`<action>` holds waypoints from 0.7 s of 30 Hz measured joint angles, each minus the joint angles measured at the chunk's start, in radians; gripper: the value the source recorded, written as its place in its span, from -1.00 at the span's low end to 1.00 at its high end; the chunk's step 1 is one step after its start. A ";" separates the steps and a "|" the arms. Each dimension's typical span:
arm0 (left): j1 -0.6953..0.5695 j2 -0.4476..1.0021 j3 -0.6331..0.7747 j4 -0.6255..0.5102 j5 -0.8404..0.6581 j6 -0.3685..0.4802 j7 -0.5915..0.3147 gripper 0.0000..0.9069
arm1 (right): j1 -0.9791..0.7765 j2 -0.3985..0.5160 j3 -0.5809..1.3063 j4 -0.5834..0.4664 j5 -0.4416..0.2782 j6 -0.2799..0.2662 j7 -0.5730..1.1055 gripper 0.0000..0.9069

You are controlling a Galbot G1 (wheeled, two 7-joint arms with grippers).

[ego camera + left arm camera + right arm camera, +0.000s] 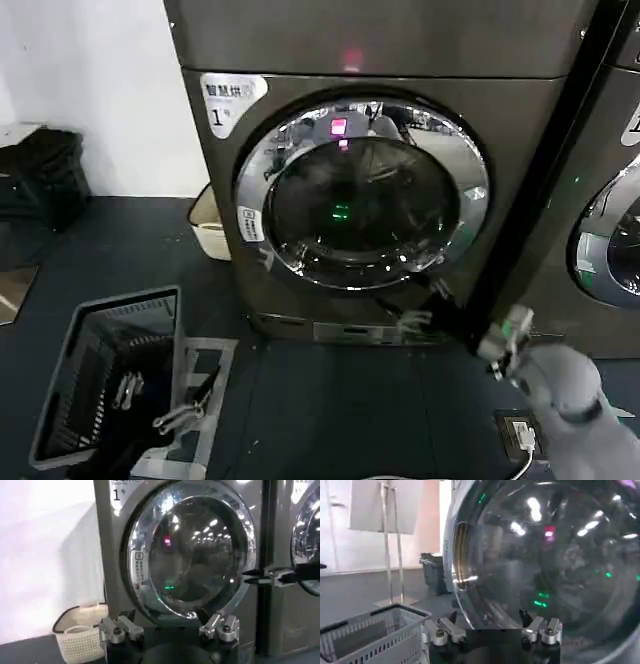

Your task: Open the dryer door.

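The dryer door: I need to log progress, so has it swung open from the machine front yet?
No. In the head view the dryer door sits flush in the machine front, its chrome ring closed all round.

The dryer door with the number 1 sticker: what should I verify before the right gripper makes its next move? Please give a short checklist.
1. Round dryer door, chrome ring around dark glass, fully shut: ok.
2. Right gripper open: ok.
3. Right gripper close to the door's right rim: ok.
4. Its fingers touching the rim or a handle: cannot tell.
5. Left gripper open, low and away from the door: ok.
6. Cream woven basket beside the machine, outside the door's swing: cannot tell.
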 joint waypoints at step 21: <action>0.059 -0.053 -0.002 -0.026 0.059 -0.014 0.011 1.00 | 0.317 0.116 -0.257 -0.233 -0.050 0.026 -0.046 1.00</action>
